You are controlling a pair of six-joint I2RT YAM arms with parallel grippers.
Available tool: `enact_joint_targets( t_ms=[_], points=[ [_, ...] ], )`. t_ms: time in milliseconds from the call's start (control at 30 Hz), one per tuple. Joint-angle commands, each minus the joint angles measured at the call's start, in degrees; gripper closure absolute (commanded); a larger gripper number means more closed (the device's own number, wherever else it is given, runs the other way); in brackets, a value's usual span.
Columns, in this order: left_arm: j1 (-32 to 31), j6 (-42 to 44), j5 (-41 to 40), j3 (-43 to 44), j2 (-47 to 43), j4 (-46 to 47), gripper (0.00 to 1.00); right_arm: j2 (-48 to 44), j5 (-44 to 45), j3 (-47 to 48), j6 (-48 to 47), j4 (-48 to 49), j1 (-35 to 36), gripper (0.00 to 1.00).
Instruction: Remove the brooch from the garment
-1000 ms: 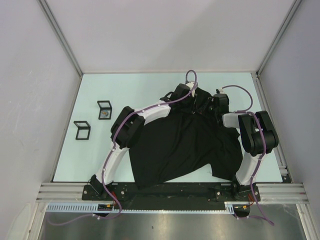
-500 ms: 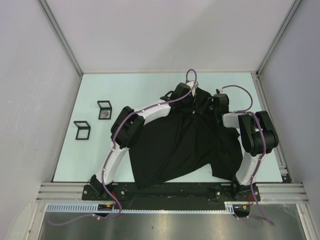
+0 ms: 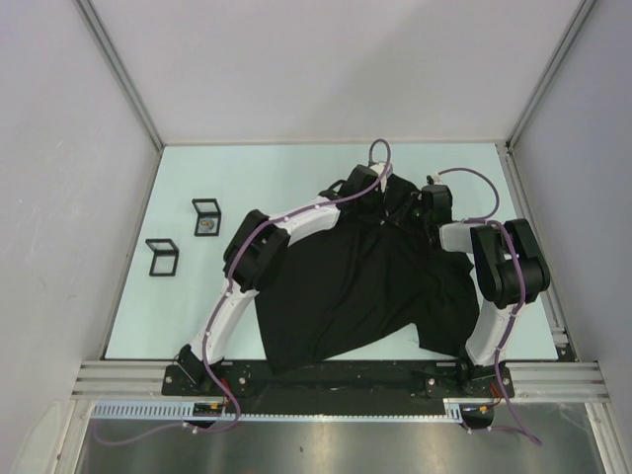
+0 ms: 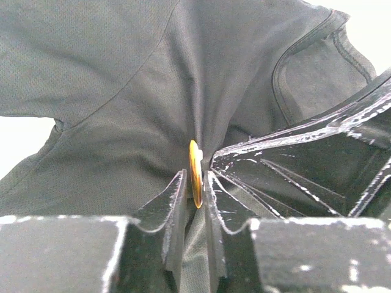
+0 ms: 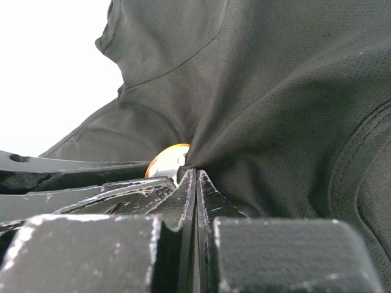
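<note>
The garment (image 3: pixel 365 286) is a black T-shirt spread on the table, bunched up at its far end between the two arms. The brooch (image 4: pixel 195 171) is a thin orange-rimmed disc, seen edge-on in the left wrist view; its pale face shows in the right wrist view (image 5: pixel 166 163). My left gripper (image 4: pixel 195 183) is closing on the brooch's rim, with cloth (image 4: pixel 201 91) pulled taut behind it. My right gripper (image 5: pixel 195 177) is shut on a fold of the shirt (image 5: pixel 275 122) right beside the brooch. In the top view the two grippers meet near the collar, left (image 3: pixel 380 202) and right (image 3: pixel 410 215).
Two small black-framed square boxes (image 3: pixel 205 216) (image 3: pixel 162 256) stand on the pale green table (image 3: pixel 247 178) at the left. Grey walls enclose the table on three sides. The right arm's finger (image 4: pixel 293 159) lies close to my left gripper.
The left arm has shifted slightly, its elbow edging right. The grippers and the shirt stay about where they were.
</note>
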Motion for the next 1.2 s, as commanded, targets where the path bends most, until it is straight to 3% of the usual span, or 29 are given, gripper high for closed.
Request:
enact_joint_targets(
  t_ms=[0,300,1167],
  points=[
    [0.3,0.2,-0.2,2.6,-0.3,0.2,0.81,0.5,-0.3,2.0,-1.3,0.6,0.2,1.0],
    [0.3,0.3,-0.1,0.1,-2.3,2.2,0.99,1.4,1.0,3.6,-2.7,0.0,0.8,1.0],
    [0.2,-2.4,6.0,-3.6,-3.7,5.7,1.0,2.0,-3.6,3.9,-3.3,3.9,1.4,1.0]
  ],
)
